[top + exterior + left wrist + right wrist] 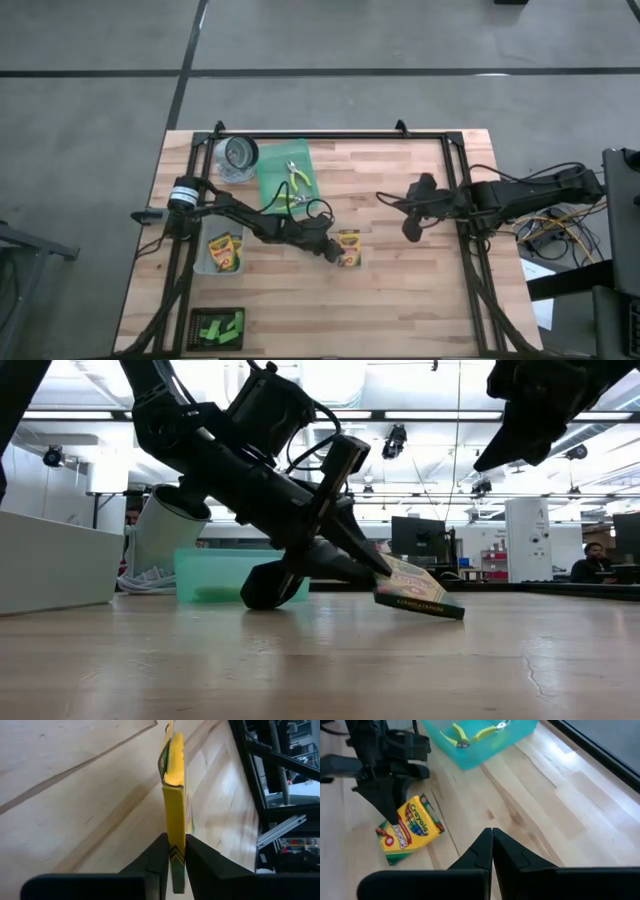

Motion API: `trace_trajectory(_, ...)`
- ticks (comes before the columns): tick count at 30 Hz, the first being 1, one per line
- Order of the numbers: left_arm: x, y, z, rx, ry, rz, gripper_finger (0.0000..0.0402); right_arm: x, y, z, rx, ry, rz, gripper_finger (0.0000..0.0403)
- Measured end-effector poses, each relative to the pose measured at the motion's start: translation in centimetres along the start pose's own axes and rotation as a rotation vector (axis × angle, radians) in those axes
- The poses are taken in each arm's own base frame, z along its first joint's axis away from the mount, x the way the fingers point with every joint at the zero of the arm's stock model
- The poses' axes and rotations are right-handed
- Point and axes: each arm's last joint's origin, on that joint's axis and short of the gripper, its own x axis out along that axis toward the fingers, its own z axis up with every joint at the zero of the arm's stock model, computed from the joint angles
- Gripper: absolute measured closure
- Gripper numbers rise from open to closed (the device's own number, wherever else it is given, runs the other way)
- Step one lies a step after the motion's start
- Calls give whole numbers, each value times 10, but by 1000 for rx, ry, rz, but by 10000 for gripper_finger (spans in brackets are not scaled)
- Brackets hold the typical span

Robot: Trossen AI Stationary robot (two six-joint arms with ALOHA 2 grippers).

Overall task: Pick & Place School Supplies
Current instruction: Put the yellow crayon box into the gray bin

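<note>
1. The teal flat plastic tray (283, 170) sits near the far edge of the wooden table (400, 290), and two small pliers with yellow-green handles (297, 176) lie inside it (the right wrist view shows both, one beside the other).
2. A clear plastic bin (206, 262) stands toward the table's left side, holding two yellow-orange crayon boxes (224, 253) lying flat, side by side.
3. A small black tray (217, 327) at the near left corner holds the bright green blocks (222, 325); their exact count is hard to tell.
4. A round clear container (236, 156) stands just left of the teal tray; its contents cannot be made out.
5. The left gripper (336, 250) is clamped on the third yellow-orange crayon box (349, 248), fingers pinching its broad faces. The box is tilted, with one end low at the tabletop near the table's middle, outside every container.
6. The right gripper (412, 228) hangs above the table right of centre, fingers pressed together, holding nothing.
</note>
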Motion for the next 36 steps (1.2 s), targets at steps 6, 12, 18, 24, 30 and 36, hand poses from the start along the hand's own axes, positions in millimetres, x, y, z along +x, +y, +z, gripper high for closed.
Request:
trace_trajectory(6, -4, -7, 2, -13, -2, -33, 348, 9, 2, -4, -26, 54, -26, 394)
trace_trajectory(12, -7, -15, 6, -12, -29, -90, 362, 15, 3, -7, -43, 91, -44, 394)
trace_trajectory(18, -7, -21, 9, -25, -58, -152, 360, 17, 3, -9, -54, 116, -53, 394)
trace_trajectory(24, -11, -33, 15, -19, -107, -268, 360, 17, 3, -9, -54, 116, -53, 394)
trace_trajectory(30, -27, -50, 26, 40, -164, -351, 360, 17, 3, -9, -60, 115, -52, 394)
trace_trajectory(36, -57, -76, 43, 149, -248, -437, 360, 17, 3, -9, -62, 116, -52, 394)
